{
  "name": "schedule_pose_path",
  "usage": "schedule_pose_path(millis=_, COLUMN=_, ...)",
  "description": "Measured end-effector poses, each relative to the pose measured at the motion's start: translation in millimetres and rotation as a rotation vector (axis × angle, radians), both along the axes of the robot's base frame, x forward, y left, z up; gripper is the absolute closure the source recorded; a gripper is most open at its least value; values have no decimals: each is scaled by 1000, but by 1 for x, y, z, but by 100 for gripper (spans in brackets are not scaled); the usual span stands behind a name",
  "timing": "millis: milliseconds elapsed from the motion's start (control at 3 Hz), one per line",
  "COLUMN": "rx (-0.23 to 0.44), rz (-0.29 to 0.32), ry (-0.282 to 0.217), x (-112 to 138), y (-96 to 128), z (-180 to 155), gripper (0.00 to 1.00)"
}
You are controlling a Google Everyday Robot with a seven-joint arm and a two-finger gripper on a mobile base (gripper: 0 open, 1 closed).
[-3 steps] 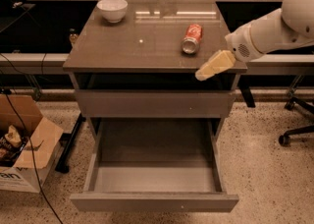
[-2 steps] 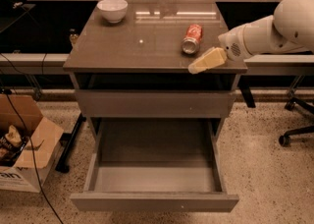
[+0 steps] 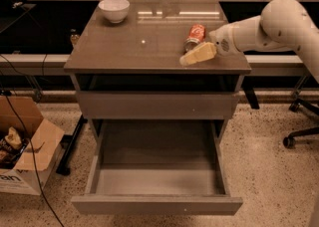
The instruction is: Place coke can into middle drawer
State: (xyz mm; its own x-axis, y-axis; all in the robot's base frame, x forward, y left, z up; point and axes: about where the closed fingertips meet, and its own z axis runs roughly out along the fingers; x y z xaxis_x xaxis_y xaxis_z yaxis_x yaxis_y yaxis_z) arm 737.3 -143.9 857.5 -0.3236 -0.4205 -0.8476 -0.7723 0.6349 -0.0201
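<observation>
The coke can (image 3: 195, 36) lies on its side at the right of the cabinet top (image 3: 129, 47), red with a silver end. My gripper (image 3: 190, 58) comes in from the right on a white arm (image 3: 269, 24). It sits low over the top, just in front of the can and close against it. The middle drawer (image 3: 157, 181) is pulled out below, a shallow grey tray with nothing in it. Its plain front (image 3: 157, 205) is nearest to me. The closed drawer front (image 3: 157, 104) above it is shut.
A white bowl (image 3: 113, 9) stands at the back left of the cabinet top. An open cardboard box (image 3: 22, 159) sits on the floor at the left with cables by it. An office chair base (image 3: 299, 134) is at the right.
My gripper has moved left and toward the back, from beyond the cabinet's right front corner to right in front of the can. The can and drawer have not moved.
</observation>
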Motion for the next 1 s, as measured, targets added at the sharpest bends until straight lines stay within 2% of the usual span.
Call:
schedule_pose_path(millis=333, rx=13, rz=7, ry=-9, x=22, y=11, z=-1, gripper=0)
schedule_pose_path(millis=667, rx=33, rz=-23, ry=2, x=44, y=11, z=-10, gripper=0)
schedule_pose_path(millis=1000, rx=61, rz=-87, ry=24, x=61, y=5, z=-23, gripper=0)
